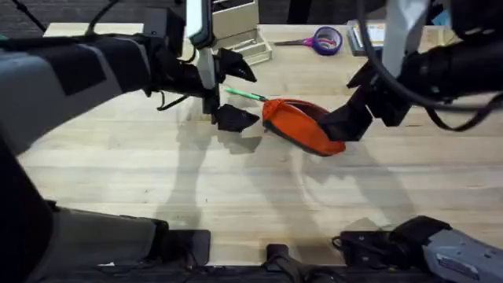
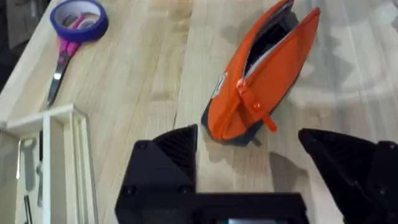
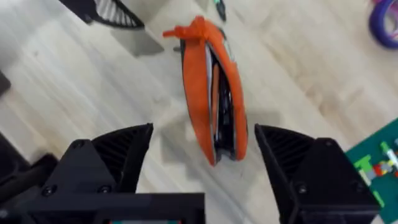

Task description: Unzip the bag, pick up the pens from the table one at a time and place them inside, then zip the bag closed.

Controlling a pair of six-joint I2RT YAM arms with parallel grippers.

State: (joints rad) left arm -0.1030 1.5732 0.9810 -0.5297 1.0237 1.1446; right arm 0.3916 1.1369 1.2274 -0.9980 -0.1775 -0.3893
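1. Both sets of jaws are spread wide with nothing in them, so heads up before you commit. Your left gripper hovers just left of the bag, and your right gripper sits at the bag's right end, one finger on each side of it but not touching, as far as I can tell.

2. That bag lies mid-table, unzipped, mouth gaping in the right wrist view, zip pull dangling at its left end. It's floppy fabric, so if you pinch the two walls together with the right hand, you probably squash the opening shut.

3. One green pen lies just behind the bag's left end, right under your left fingers. It's thin and round, so a sloppy close likely rolls it away or flicks it toward the wooden box at the far edge.

4. Nothing pins the bag down. Bump it while going for the pen and I'd guess it slides or tips over, mouth down.

5. Scissors sit well apart at the far side, no worry there.

6. Can't tell whether any pens are already inside, since the interior is too dark, so don't rush to zipping.
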